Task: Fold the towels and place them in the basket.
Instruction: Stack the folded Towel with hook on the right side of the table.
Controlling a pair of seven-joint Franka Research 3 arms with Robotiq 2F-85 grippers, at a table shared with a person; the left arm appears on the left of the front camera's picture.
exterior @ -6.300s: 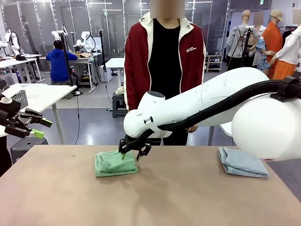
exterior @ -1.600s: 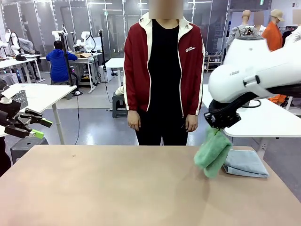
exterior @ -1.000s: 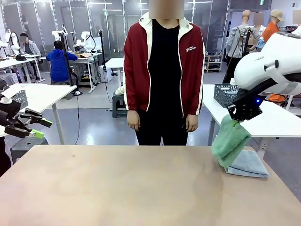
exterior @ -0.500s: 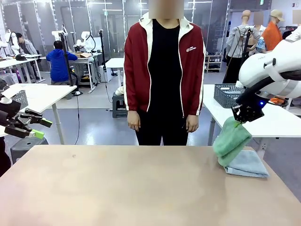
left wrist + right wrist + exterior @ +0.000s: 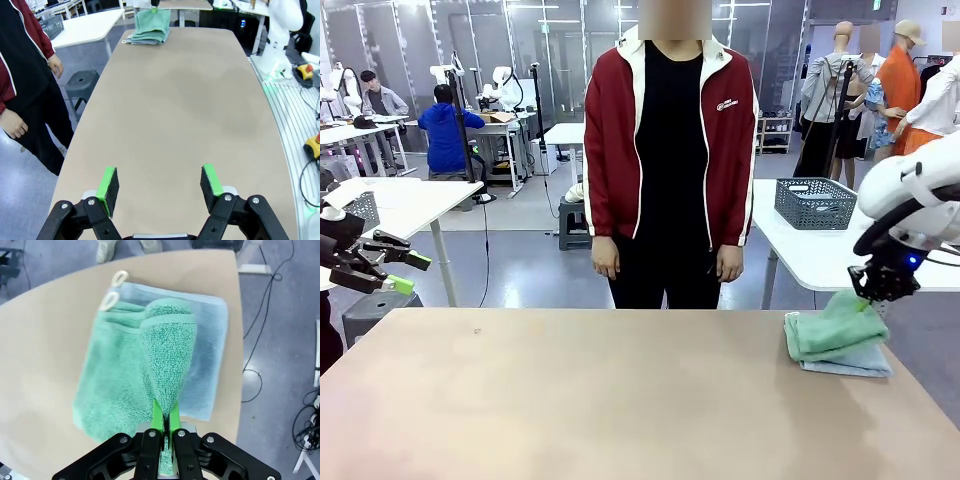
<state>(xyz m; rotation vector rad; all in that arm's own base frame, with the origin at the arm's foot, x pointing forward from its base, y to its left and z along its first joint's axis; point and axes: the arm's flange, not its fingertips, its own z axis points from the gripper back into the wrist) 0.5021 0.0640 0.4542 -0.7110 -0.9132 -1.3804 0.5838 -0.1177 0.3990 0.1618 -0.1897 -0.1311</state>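
Front view gives us the whole bench (image 5: 620, 400), bare but for one stack at its far right corner: the green towel (image 5: 828, 332) lies folded on the pale blue towel (image 5: 850, 362). Both look folded, so we judge the folding done. The basket (image 5: 815, 203) sits on a white table behind the bench, well apart from the stack, and the placing of the green towel is nearly done. Our right gripper (image 5: 164, 432) has its fingers pressed together, pinching a raised ridge of the green towel, which we judge not yet let go. Our left gripper (image 5: 161, 185) hangs over the bench's other end, fingers spread, holding nothing.
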